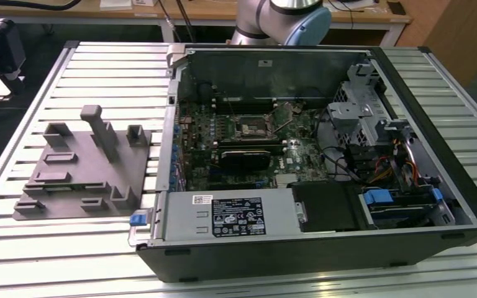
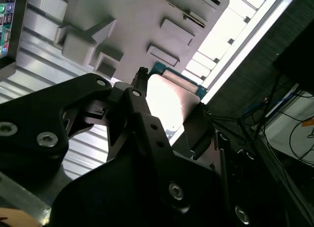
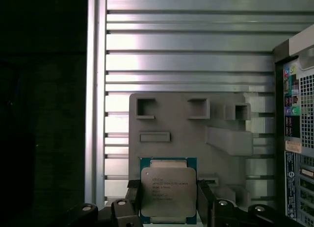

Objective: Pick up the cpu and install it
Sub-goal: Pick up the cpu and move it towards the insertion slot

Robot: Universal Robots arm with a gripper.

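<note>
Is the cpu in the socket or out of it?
Out. The end effector grips the cpu over the grey fixture, outside the case.

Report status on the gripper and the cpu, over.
Gripper shut on the cpu. Cpu held clear above the grey fixture, metal top showing. Motherboard socket in the open case looks unobstructed.

I find a robotics lab or workshop: my arm is mounted at a slatted aluminium table carrying an opened computer tower and grey fixture plate, with wooden workbenches behind.
</note>
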